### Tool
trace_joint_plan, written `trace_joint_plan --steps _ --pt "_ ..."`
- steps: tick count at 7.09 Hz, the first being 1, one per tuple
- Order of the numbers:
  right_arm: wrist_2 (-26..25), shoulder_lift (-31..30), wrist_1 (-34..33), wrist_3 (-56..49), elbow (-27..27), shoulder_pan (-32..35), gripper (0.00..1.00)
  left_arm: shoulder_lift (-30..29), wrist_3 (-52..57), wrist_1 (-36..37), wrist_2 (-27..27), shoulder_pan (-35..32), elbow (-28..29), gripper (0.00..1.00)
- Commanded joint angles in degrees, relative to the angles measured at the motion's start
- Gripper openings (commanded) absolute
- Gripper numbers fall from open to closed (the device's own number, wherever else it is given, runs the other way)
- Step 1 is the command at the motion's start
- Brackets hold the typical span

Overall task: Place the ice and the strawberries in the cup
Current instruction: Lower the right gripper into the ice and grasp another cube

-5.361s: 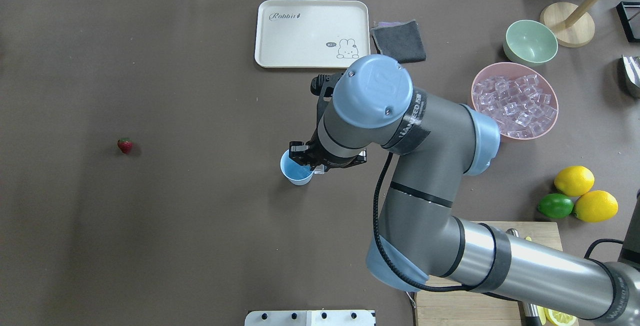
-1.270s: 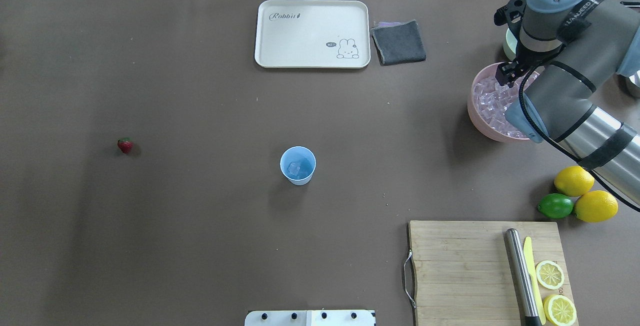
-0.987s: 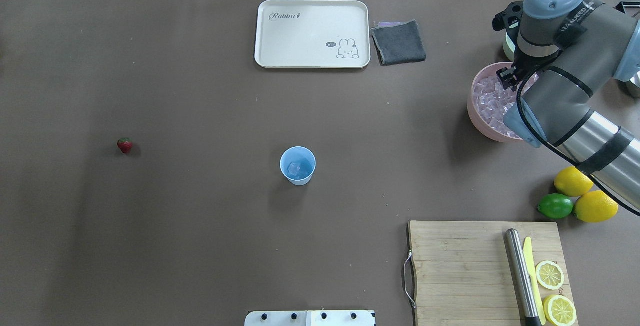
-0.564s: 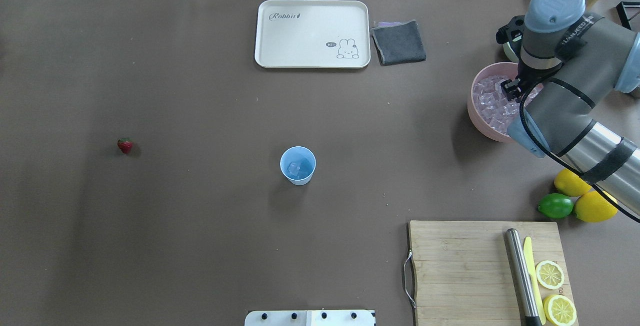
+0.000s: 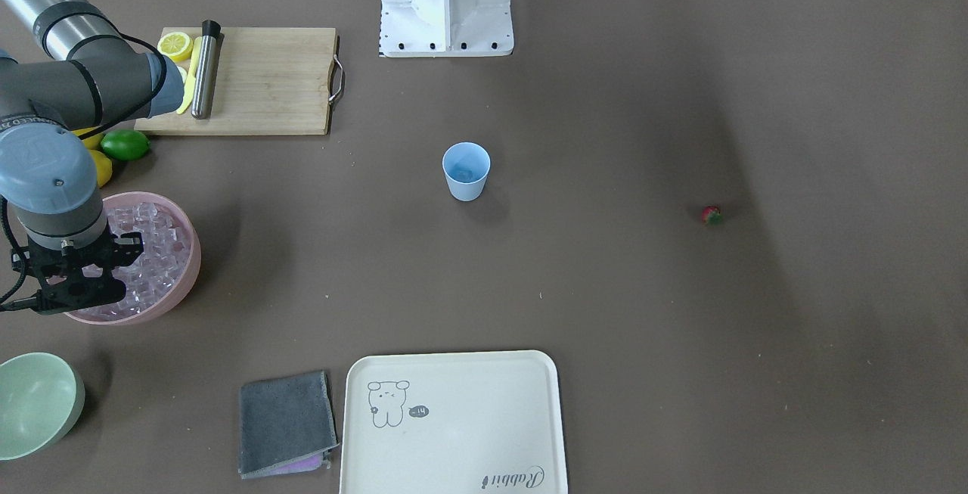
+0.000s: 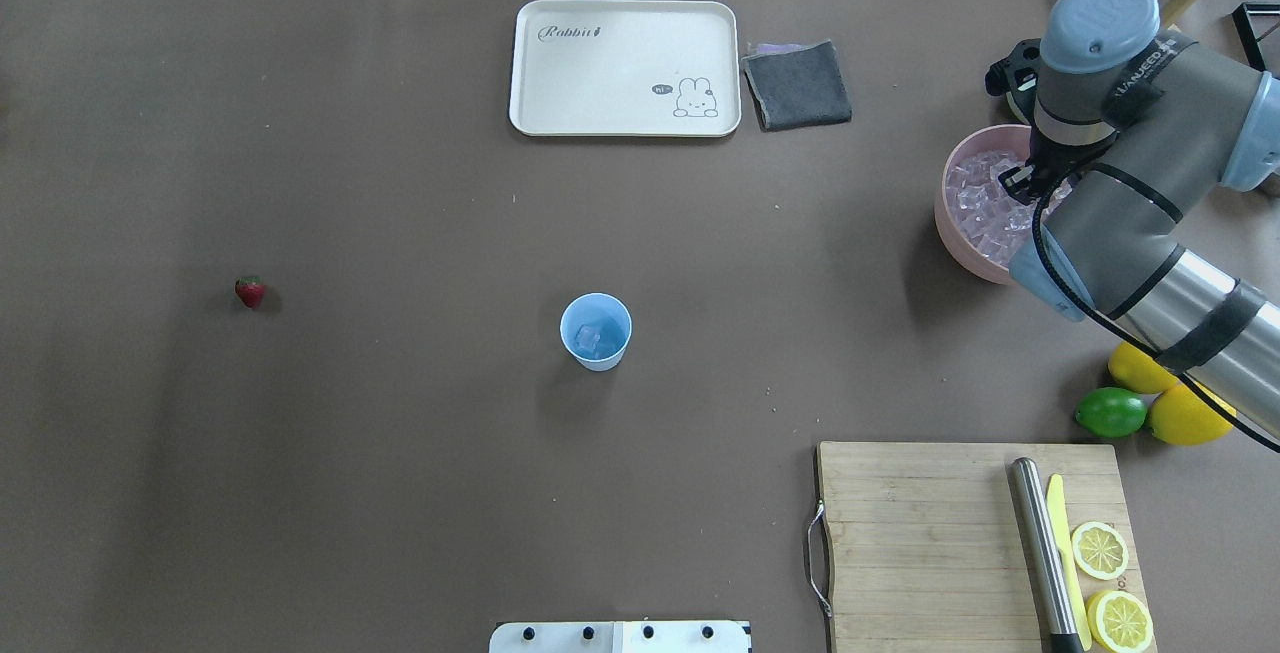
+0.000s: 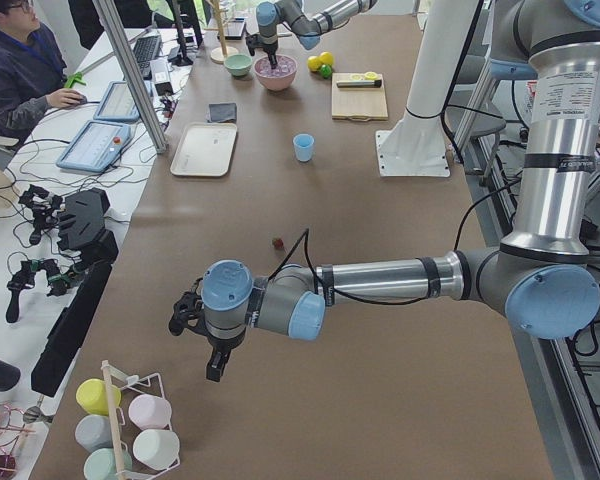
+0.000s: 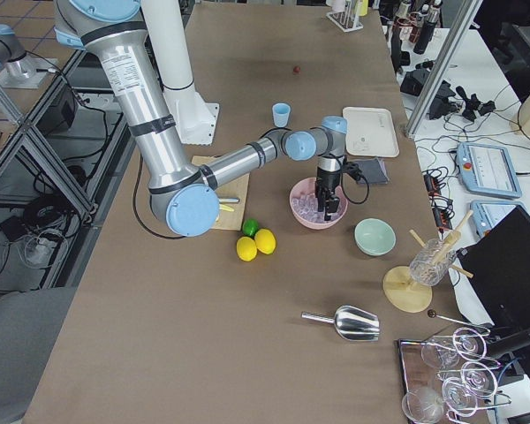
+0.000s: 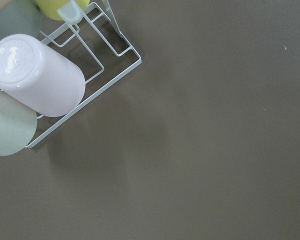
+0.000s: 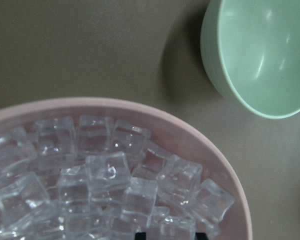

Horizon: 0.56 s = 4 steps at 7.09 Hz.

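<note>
Worktop (image 6: pixel 400 483): matt brown, paper-like sheet. Ice (image 10: pixel 105 175): clear, glassy plastic look, glossy. Pink bowl (image 10: pixel 115 106): smooth, low sheen. Green bowl (image 10: pixel 260 55): glossier, w/ highlights. Cup (image 6: pixel 596 331): smooth pale-blue plastic. Cutting board (image 6: pixel 920 533): bare wood, visible grain. Rod (image 6: pixel 1040 553) on it: brushed metal. Cloth (image 6: pixel 800 83): grey, fuzzy. Tray (image 6: pixel 620 63): cream, matt. Right arm (image 6: pixel 1200 303): satin metal tube, blue plastic caps.

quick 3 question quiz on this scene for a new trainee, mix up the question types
1. True or false: the cup already holds ice.
2. The right gripper hangs over: A) the tray B) the pink bowl C) the cutting board.
3. Fill in: the strawberry lies on the bare ____, well apart from the cup.

Key: 1 true. 2 B. 3 table.
</note>
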Motion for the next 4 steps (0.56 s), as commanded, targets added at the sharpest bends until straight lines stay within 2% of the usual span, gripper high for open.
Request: trace_joint_plan --steps 1,2,3,4 --pt "0.1 0.2 -0.2 -0.4 0.1 0.6 0.0 -0.4 0.0 0.0 0.0 0.0 0.0 0.98" --pt "0.2 0.4 -0.5 -0.6 0.6 1.3 0.0 -0.3 0.0 0.0 0.0 0.0 0.0 0.98" --pt "0.2 2.5 -5.7 -3.3 2.2 2.7 0.0 -0.3 0.0 0.0 0.0 0.0 0.0 0.98" --pt "0.2 3.7 -12.3 -6.2 6.8 3.8 0.0 -0.3 0.0 0.0 0.0 0.0 0.0 0.98"
